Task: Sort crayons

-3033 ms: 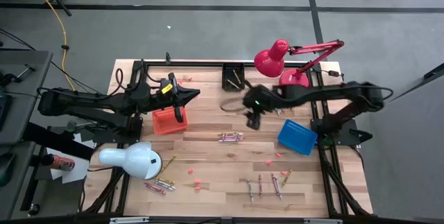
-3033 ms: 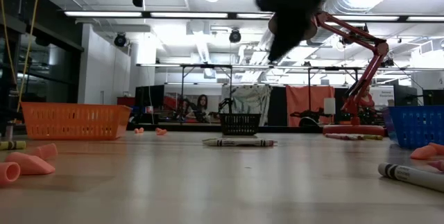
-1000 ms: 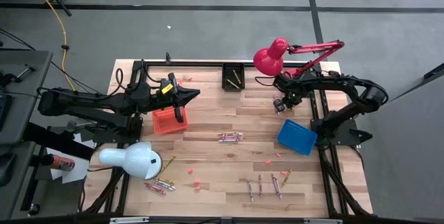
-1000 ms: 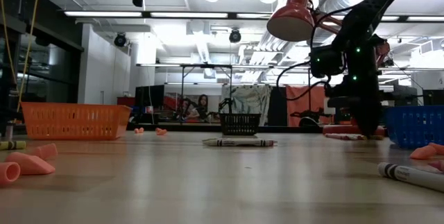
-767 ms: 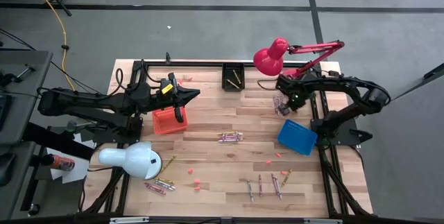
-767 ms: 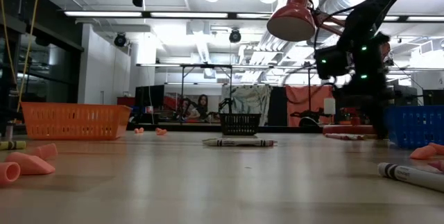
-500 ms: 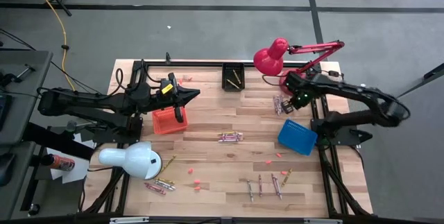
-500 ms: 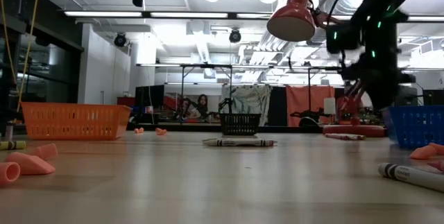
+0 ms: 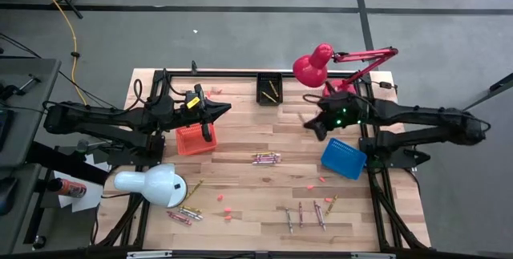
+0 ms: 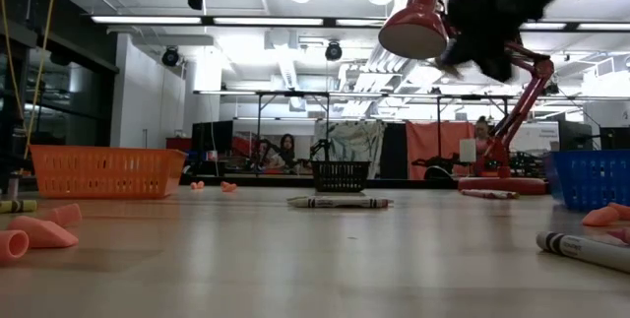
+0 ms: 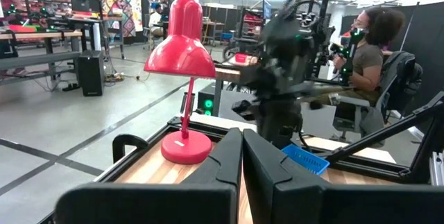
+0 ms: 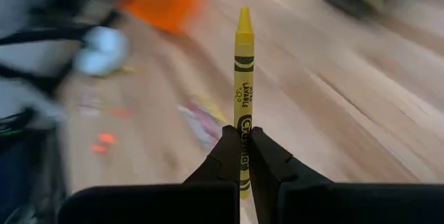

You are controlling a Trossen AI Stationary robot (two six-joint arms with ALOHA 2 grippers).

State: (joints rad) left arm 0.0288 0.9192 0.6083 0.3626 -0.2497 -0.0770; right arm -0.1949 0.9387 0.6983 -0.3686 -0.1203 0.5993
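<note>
Item one, nearest my end of the table: loose crayons (image 9: 303, 213) lying flat and scattered, with a few more (image 9: 183, 213) just beside the white lamp (image 9: 151, 184); pink crumbs lie among them, which I leave uncounted. Item two, mid-table: a small bunch of crayons (image 9: 266, 159) lying side by side. Item three: the blue basket (image 9: 343, 157) toward the right and the orange basket (image 9: 195, 139) toward the left, well apart, with a black tray (image 9: 270, 89) at the far edge; I judge these to be the receiving bins, one per colour. Item four: the right gripper (image 12: 241, 156), jaws clamped on a yellow crayon (image 12: 243, 96) that stands straight out from between them, gripped low so most of its length is free, which I judge suits dropping it tip-first into a bin. That arm reaches in from the right with its gripper slanting downward, raised off the table near the red lamp (image 9: 315, 67). Item five: the left gripper (image 11: 242, 156), jaws together and empty, arm parked above the orange basket.
</note>
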